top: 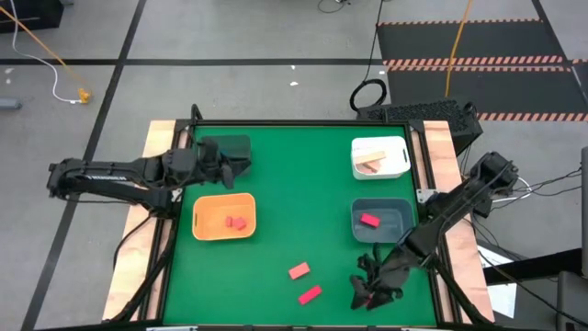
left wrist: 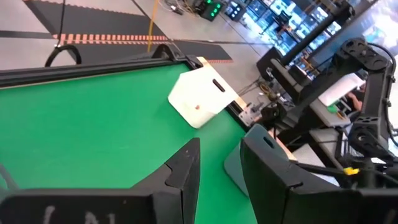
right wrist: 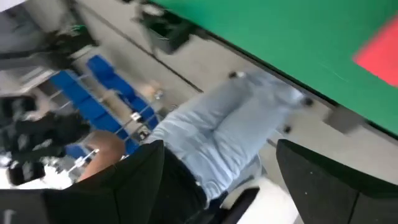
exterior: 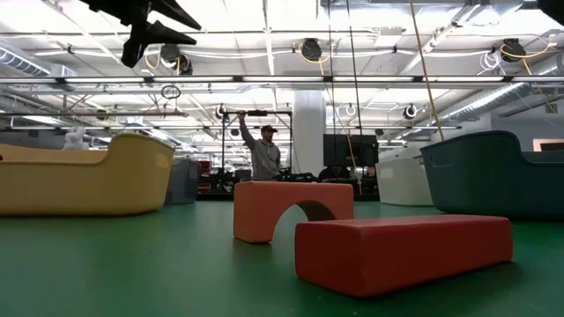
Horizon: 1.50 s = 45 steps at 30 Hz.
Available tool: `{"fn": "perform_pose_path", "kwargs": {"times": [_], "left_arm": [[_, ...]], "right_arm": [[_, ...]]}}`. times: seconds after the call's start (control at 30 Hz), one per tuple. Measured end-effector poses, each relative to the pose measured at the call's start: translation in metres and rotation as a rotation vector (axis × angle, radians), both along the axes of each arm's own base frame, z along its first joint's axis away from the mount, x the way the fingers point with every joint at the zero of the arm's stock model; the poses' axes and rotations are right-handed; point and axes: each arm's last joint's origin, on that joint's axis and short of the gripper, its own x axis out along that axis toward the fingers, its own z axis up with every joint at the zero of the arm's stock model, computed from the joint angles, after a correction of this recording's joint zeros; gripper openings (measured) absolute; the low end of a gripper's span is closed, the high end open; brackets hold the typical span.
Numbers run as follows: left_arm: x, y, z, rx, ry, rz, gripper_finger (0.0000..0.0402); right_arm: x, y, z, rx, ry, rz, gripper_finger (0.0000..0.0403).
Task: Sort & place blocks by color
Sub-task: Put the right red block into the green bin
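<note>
Green table top [top: 303, 184], red blocks [top: 310, 294] near spread right claw [top: 370, 292], left claw [top: 220, 162] part-open, empty, person [exterior: 262, 151] behind.

arched red block [top: 299, 270] flat on the green mat | red bar [top: 310, 294] just beside it | two red blocks [top: 234, 222] in orange bin | one red block [top: 369, 220] in grey-blue bin | tan blocks [top: 371, 160] in white bin
</note>
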Motion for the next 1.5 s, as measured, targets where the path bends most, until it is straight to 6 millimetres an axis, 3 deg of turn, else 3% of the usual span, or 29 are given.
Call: {"fn": "perform_pose_path", "kwargs": {"times": [0.4, 0.67, 0.97, 1.3, 1.5], "left_arm": [[0.000, -0.017, -0.001, -0.006, 0.005, -0.093, 0.0115], [0.000, -0.025, -0.001, -0.008, 0.003, -0.131, 0.0115], [0.000, -0.031, 0.000, -0.038, -0.007, -0.152, 0.0115], [-0.001, -0.037, -0.001, -0.047, -0.009, -0.179, 0.0115], [-0.001, -0.038, -0.001, -0.043, -0.007, -0.169, 0.0115]], "right_arm": [[0.004, 0.008, -0.044, 0.030, 0.348, 0.086, 0.0299], [-0.002, -0.005, -0.057, -0.089, 0.481, 0.082, 0.0299], [0.002, -0.017, -0.063, -0.165, 0.486, 0.057, 0.0299], [0.011, -0.014, -0.081, -0.171, 0.489, 0.084, 0.0299], [0.012, -0.011, -0.082, -0.161, 0.448, 0.128, 0.0299]]}}
